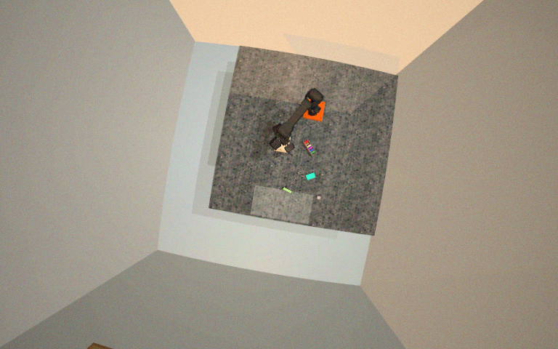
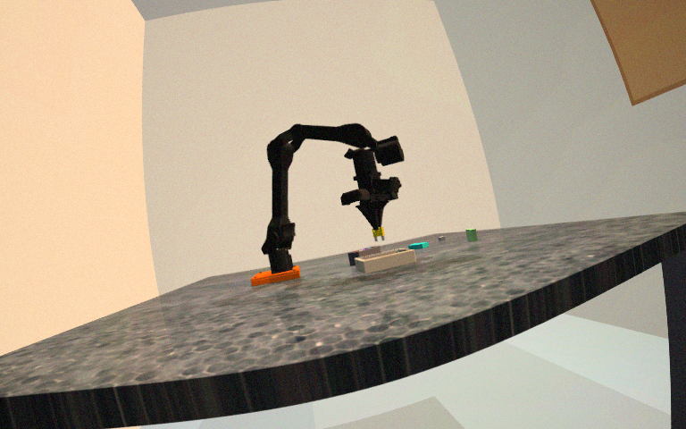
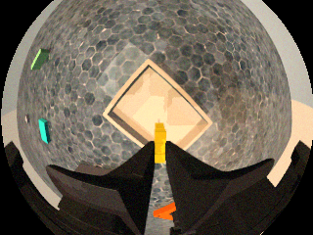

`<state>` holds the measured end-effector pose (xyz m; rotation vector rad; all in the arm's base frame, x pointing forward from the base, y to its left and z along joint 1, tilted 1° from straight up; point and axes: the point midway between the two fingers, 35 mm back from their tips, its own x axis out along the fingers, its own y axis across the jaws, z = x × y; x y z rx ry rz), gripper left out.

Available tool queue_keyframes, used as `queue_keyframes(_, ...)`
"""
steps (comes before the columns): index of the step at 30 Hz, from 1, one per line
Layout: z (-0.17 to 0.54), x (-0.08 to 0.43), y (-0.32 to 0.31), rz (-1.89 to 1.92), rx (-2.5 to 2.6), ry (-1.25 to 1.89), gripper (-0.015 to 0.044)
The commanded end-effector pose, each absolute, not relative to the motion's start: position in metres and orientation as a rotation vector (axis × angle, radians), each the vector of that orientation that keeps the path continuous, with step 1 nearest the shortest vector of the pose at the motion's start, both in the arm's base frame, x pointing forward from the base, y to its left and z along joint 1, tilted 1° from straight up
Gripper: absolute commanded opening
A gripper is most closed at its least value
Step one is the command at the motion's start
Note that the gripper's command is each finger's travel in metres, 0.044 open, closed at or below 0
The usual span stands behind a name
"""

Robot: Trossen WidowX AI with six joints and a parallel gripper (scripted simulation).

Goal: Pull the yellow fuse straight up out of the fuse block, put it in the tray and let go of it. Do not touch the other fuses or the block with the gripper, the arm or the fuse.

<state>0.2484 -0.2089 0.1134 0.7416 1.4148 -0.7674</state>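
- Top view: arm (image 1: 293,118) (image 2: 323,133) reaches out over the tray (image 1: 281,150) (image 2: 387,261) (image 3: 188,100); the block (image 1: 309,147) (image 2: 352,258) stands beside it on the worktop (image 1: 345,164) (image 2: 283,323) (image 3: 191,49). The fuse cannot be made out here.
- Exterior view: tool (image 2: 377,227) (image 3: 159,145) points down, closed on the yellow fuse (image 2: 378,231) (image 3: 159,142), which hangs above the tray, prongs downward. Risk: letting go from this height could make it bounce or tip out over the low wall.
- Wrist view: fuse gripped between the fingertips; it overlaps the tray's near corner. Judgement: if the drop point is short of the middle, prongs may catch the rim, twisting the fuse in the grip. A swing back towards the block while lowering could knock the other fuses.
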Motion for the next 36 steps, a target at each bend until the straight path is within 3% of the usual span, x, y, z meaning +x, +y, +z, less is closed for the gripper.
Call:
queue_keyframes(1, 0.112, 0.249, -0.213, -0.761, 0.733, 1.419, 0.0)
queue_keyframes(28, 0.073, 0.249, -0.213, -0.761, 0.733, 1.419, 0.0)
queue_keyframes(36, 0.077, 0.249, -0.213, -0.762, 0.736, 1.416, 0.021)
